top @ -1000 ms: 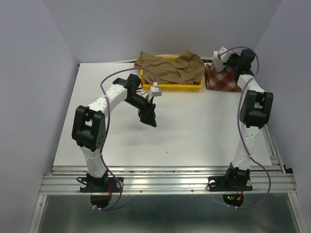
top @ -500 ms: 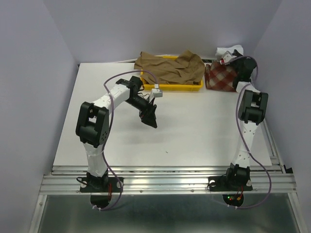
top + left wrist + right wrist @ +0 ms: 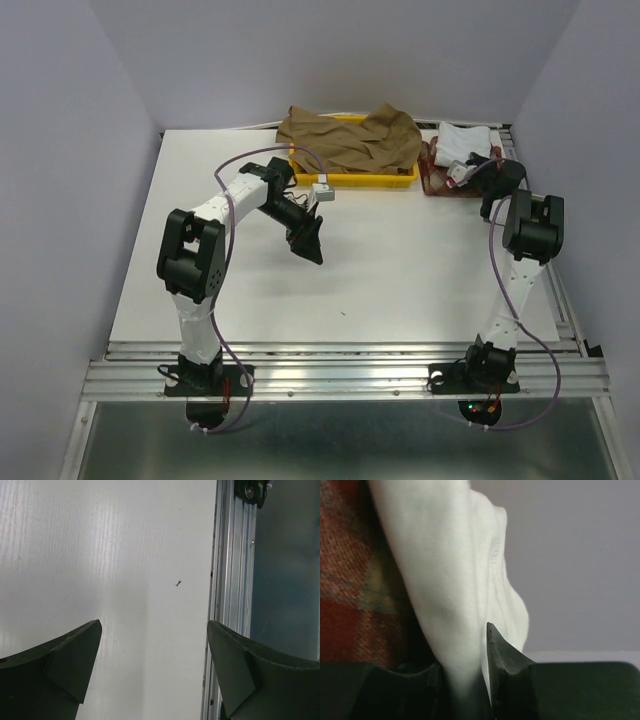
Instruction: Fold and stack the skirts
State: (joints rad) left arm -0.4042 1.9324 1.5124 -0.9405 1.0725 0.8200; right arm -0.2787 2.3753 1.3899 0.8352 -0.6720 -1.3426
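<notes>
My right gripper [image 3: 462, 667] pinches a fold of the white skirt [image 3: 445, 570], which lies on the red-checked skirt [image 3: 437, 178] at the far right of the table [image 3: 400, 270]; my left gripper [image 3: 152, 630] hangs wide open above mid-table; the tan skirt [image 3: 350, 138] drapes over the yellow tray [image 3: 352, 181].

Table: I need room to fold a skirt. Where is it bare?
Bare: the middle and near table, from the left gripper across to the right arm, and the left strip past the left arm. Crowded: the far edge, tan skirt over the tray, white skirt on the checked skirt.
</notes>
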